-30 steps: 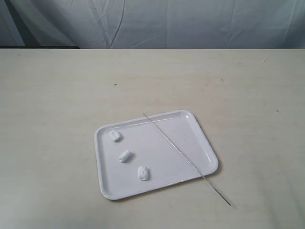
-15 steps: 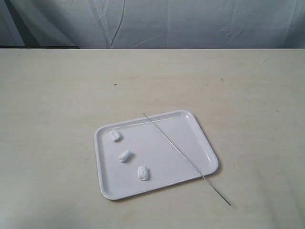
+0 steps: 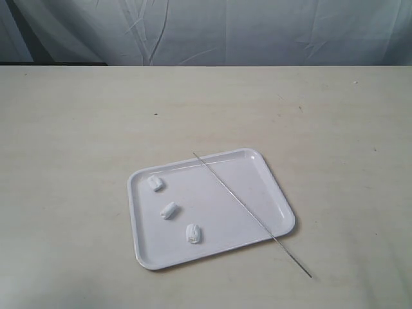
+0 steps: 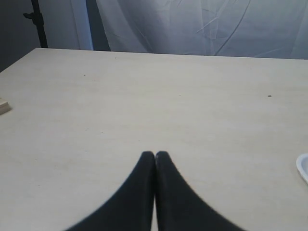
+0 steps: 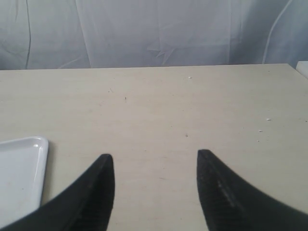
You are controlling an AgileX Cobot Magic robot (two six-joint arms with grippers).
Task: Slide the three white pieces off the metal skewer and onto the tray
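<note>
The white tray (image 3: 212,206) lies on the table in the exterior view. Three white pieces rest loose on its left half: one (image 3: 155,183) near the far corner, one (image 3: 169,210) in the middle, one (image 3: 193,234) toward the near rim. The metal skewer (image 3: 251,214) lies bare, slanting across the tray's right half, its near end on the table past the rim. Neither arm shows in the exterior view. My left gripper (image 4: 155,154) is shut and empty above bare table. My right gripper (image 5: 155,156) is open and empty, with a tray corner (image 5: 38,144) beside it.
A grey-white cloth (image 3: 212,29) hangs behind the table's far edge. A small pale block (image 4: 4,106) lies at the table's side in the left wrist view. A sliver of the tray rim (image 4: 303,166) shows at that view's margin.
</note>
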